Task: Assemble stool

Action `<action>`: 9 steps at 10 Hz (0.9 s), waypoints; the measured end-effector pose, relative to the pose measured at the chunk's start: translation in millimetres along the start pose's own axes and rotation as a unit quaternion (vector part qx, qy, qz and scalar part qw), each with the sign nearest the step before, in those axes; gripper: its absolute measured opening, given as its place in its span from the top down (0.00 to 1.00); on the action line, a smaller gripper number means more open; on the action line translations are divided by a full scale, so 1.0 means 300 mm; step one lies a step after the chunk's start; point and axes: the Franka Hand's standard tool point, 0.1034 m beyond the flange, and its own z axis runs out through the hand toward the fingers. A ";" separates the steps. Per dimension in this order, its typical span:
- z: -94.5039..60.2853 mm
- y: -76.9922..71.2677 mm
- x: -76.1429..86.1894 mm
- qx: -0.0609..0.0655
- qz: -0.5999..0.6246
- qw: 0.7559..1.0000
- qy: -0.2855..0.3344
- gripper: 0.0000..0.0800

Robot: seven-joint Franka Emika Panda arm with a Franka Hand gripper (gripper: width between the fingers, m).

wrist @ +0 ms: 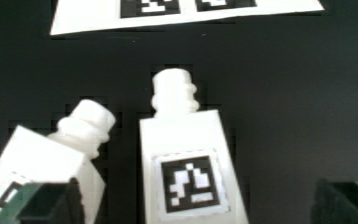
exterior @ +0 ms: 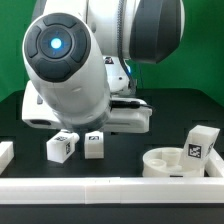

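Two white stool legs with tags lie side by side on the black table, one (wrist: 190, 150) straight and one (wrist: 60, 155) slanted beside it. Each has a threaded peg end pointing toward the marker board (wrist: 185, 15). My gripper (wrist: 197, 205) is open above them, its dark fingers (wrist: 43, 205) spread wide, with the straight leg between them and the slanted leg under one finger. In the exterior view the same legs (exterior: 62, 146) (exterior: 94, 144) sit below the arm's hand. The round seat (exterior: 178, 162) lies at the exterior view's right, with a third leg (exterior: 200, 143) upright in it.
A long white border rail (exterior: 110, 188) runs along the front edge, and a short rail piece (exterior: 5, 152) sits at the exterior view's left. The bulky arm (exterior: 70, 70) fills the middle of that view and hides the table behind it.
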 end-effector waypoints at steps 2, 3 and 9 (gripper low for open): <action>0.012 0.000 0.013 -0.001 0.000 1.000 -0.002 0.19; 0.020 0.004 0.020 -0.001 0.002 1.000 -0.003 0.19; 0.031 -0.002 0.044 -0.002 0.004 1.000 -0.001 0.19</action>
